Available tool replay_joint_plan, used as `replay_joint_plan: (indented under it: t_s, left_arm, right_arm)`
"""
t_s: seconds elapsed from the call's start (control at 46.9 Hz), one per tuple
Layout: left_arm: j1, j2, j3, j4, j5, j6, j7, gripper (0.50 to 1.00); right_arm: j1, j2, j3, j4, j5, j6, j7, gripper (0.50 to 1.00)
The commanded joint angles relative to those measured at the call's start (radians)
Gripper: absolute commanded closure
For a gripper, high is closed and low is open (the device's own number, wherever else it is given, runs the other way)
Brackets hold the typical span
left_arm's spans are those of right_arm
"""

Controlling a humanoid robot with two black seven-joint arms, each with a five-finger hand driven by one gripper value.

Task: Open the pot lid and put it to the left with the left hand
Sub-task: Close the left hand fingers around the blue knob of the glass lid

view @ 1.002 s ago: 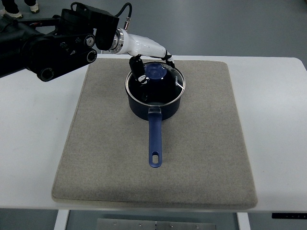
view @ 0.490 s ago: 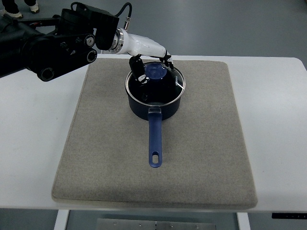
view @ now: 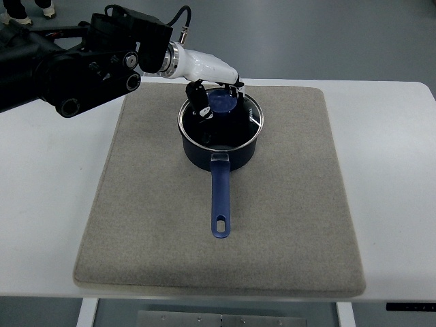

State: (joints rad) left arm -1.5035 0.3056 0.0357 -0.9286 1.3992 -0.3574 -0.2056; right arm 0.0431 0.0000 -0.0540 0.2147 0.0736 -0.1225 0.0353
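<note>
Left hand [view: 216,92] closer round lid knob [view: 220,102]

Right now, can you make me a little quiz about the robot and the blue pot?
1. True or false: the lid is on the pot.
2. Which way does the pot's handle point: A) toward the picture's bottom edge, B) toward the top edge, C) to the right?
3. Fill in: the pot stands on a grey ____ on the white table.

Key
1. True. The left hand has its fingers around the blue knob, and the glass lid sits on the rim.
2. A.
3. Mat.
</note>
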Motion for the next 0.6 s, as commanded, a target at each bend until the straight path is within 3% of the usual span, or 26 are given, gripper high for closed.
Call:
replay_joint_plan:
  t_s: [0.0,0.256,0.405,0.575]
  left_arm:
    - [0.0,0.0,0.001,0.002,0.0,0.001,0.0,0.72]
    - [0.0,0.0,0.001,0.004,0.0,0.001,0.0,0.724]
    - [0.0,0.0,0.001,0.005,0.001,0.0,0.0,0.831]
    - [0.0,0.0,0.001,0.005,0.001,0.0,0.0,0.881]
  right_arm:
    - [0.0,0.0,-0.001,0.0,0.0,0.0,0.0,0.585]
    - [0.0,0.0,-0.001,0.0,0.0,0.0,0.0,0.585]
    - [0.001,0.0,0.0,0.0,0.0,0.0,0.0,0.585]
    - [0.0,0.0,0.0,0.0,0.0,0.0,0.0,0.585]
